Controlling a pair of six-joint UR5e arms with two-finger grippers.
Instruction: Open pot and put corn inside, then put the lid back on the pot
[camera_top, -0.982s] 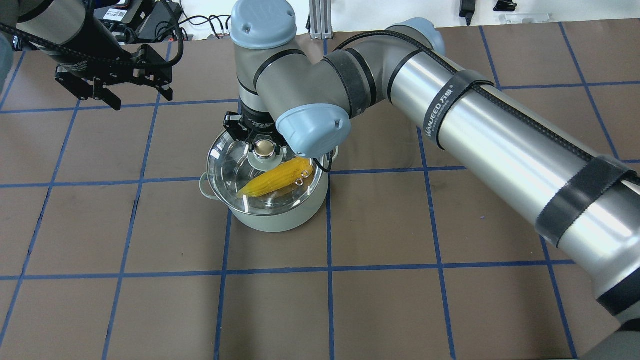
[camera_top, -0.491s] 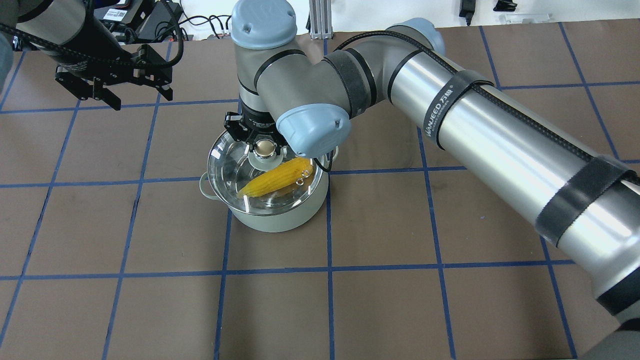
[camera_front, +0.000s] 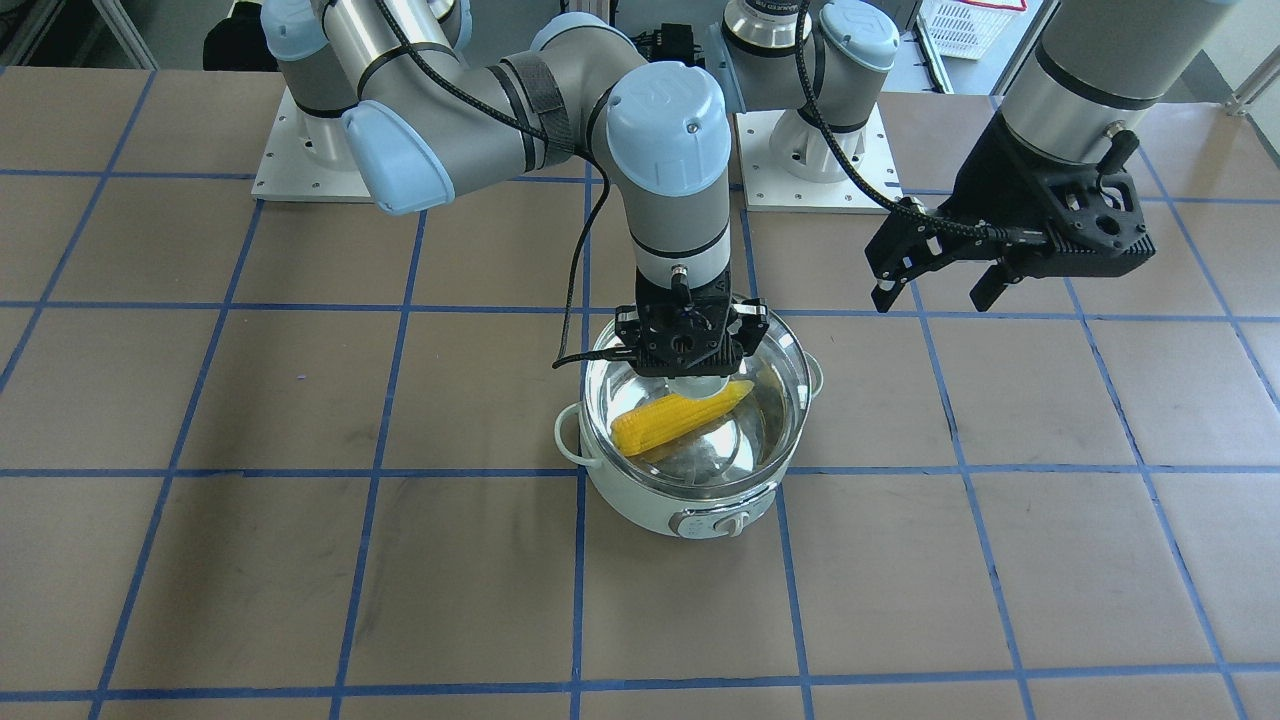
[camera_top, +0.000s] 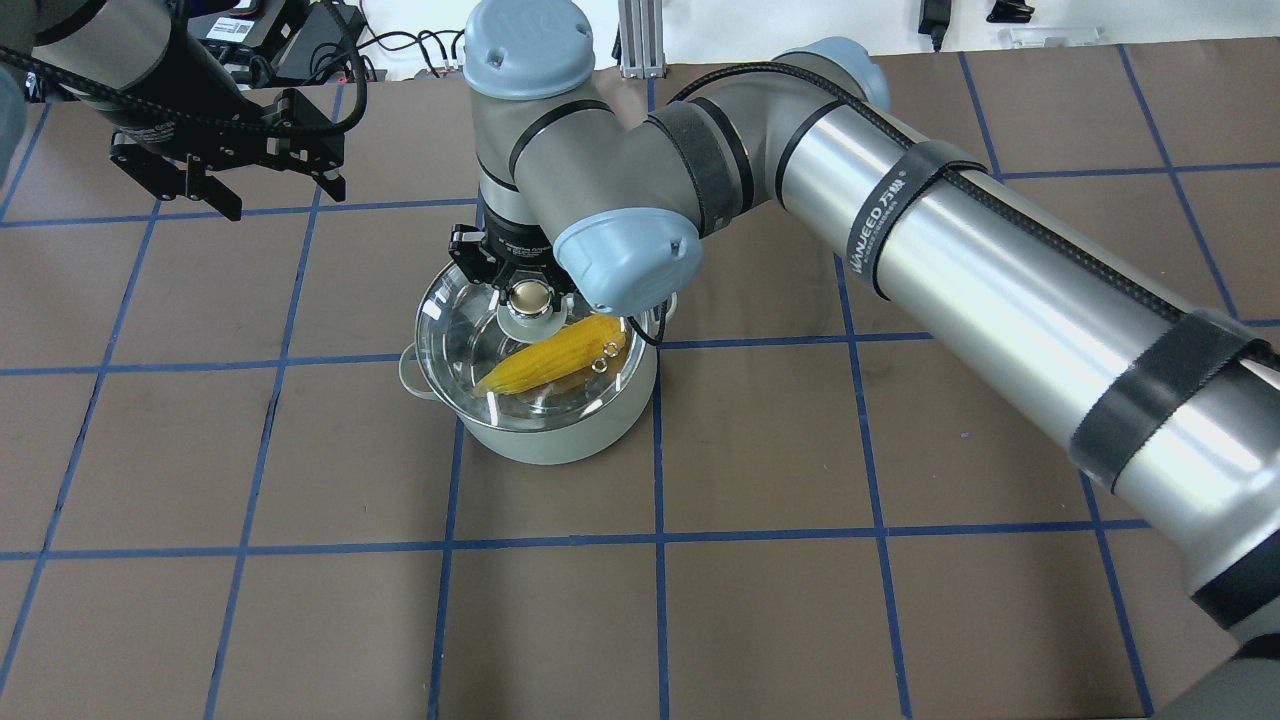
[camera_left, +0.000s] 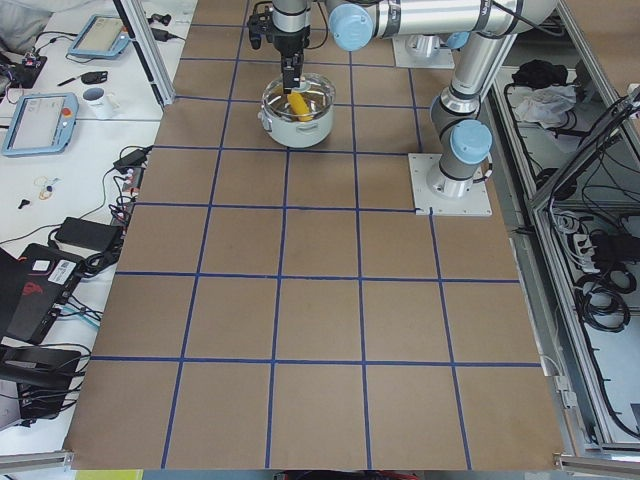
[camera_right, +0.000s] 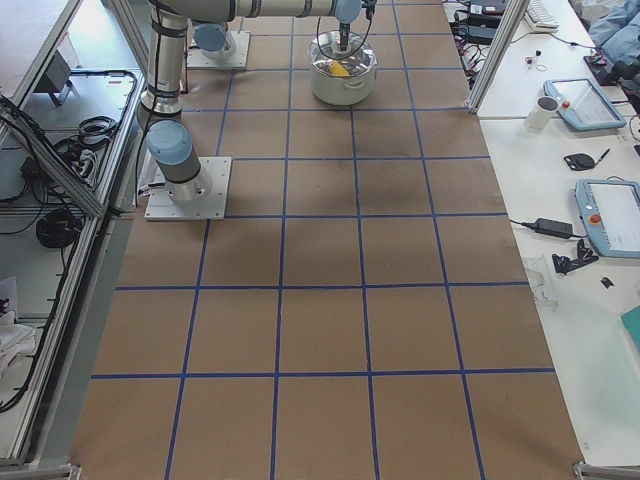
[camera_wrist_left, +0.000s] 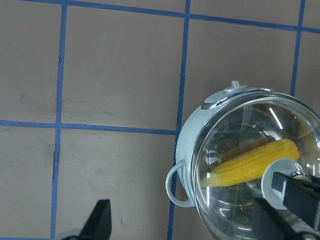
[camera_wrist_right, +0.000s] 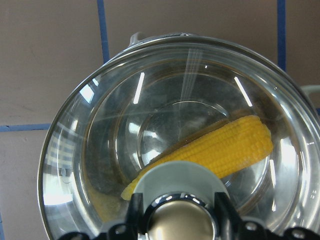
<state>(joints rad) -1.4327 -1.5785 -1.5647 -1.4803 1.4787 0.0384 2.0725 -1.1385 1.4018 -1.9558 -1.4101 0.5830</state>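
Observation:
The pale mint pot (camera_top: 560, 440) stands near the table's middle, its knob panel (camera_front: 712, 522) facing away from me. The yellow corn (camera_top: 555, 362) lies slanted inside it, also clear in the right wrist view (camera_wrist_right: 225, 150). The glass lid (camera_top: 455, 335) sits on the pot's rim. My right gripper (camera_top: 529, 292) reaches straight down and is shut on the lid's beige-gold knob (camera_wrist_right: 179, 227). My left gripper (camera_top: 280, 198) is open and empty, hovering above the table, apart from the pot on my left.
The brown table (camera_top: 760, 620) has a blue tape grid. My right arm's elbow and forearm (camera_top: 1000, 290) span the space above the table's right half. Cables and equipment (camera_top: 300, 40) lie along the far edge.

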